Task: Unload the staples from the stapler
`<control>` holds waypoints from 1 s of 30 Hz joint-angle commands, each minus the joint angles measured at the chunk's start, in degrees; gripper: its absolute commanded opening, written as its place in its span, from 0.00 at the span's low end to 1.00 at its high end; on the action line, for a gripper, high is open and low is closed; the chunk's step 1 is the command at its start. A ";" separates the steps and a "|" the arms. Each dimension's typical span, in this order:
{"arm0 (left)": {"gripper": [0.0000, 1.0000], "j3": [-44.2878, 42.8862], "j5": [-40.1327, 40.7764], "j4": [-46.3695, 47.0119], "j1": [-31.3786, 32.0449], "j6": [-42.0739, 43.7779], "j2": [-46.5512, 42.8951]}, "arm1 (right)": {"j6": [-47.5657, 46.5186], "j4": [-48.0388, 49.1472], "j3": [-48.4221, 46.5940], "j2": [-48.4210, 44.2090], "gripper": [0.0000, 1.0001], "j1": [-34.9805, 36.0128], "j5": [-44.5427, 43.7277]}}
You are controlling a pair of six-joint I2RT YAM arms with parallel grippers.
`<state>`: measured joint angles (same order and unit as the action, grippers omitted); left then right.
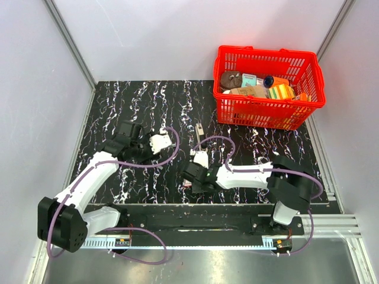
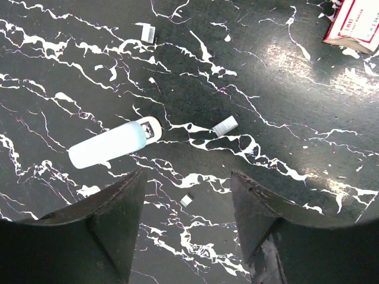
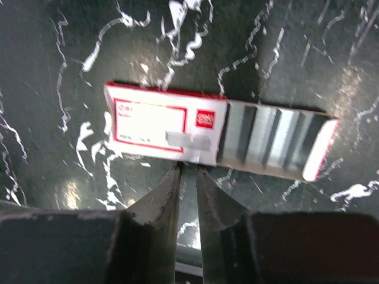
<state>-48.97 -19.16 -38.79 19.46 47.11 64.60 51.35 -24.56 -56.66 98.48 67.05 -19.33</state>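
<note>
Top external view: a black marbled table (image 1: 136, 100) is seen from above. The stapler (image 1: 199, 129), a slim bar, is laid flat near the table's middle, apart from both arms. The left gripper (image 1: 161, 141) is held to its left. The right gripper (image 1: 190, 177) is lowered over a small red-edged staple box (image 1: 186, 185) nearer the front edge. A red basket (image 1: 266, 112) is set at the far right corner and is filled with assorted goods: a brown round item, a teal carton, and tan and orange packets.

Left wrist view: the fingers (image 2: 118, 219) of the left gripper are spread wide, with nothing between them. The stapler (image 2: 112, 145) is shown just ahead as a pale blue-and-white bar, untouched. Loose staple strips (image 2: 225, 125) are scattered on the table near it, so unloading is judged well advanced. Whether its channel is emptied cannot be told.

Right wrist view: the right gripper (image 3: 188, 170) is drawn almost together, only a thin slit is left, and nothing is seen gripped. The staple box (image 3: 160, 121) is found just beyond the tips. Its tray (image 3: 278, 145) is slid out to the right and packed with rows of grey staples. One short strip (image 3: 188, 140) is rested on the lid. If this strip is to be handled, it is best pinched across its narrow width, low and level, so that it is not snapped and the light box is not pushed away.
</note>
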 commanded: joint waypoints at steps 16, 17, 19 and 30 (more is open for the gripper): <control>0.79 -18.16 -0.62 14.53 2.86 -0.97 31.80 | -8.63 -2.61 1.91 -28.25 0.48 -10.61 4.65; 0.79 -19.40 -0.44 14.53 3.21 -0.80 33.47 | -9.07 -2.43 2.00 -28.43 0.48 -11.32 5.00; 0.79 -21.51 0.17 14.61 3.74 -0.53 36.11 | -9.95 -2.34 2.08 -28.25 0.49 -12.02 5.27; 0.79 -26.88 2.63 15.05 4.79 0.26 45.79 | -10.14 -0.76 4.36 -29.74 0.49 -13.43 7.29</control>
<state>-73.36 -18.17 -25.36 23.83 46.50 108.75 41.67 -27.18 -53.67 71.13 54.15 -13.30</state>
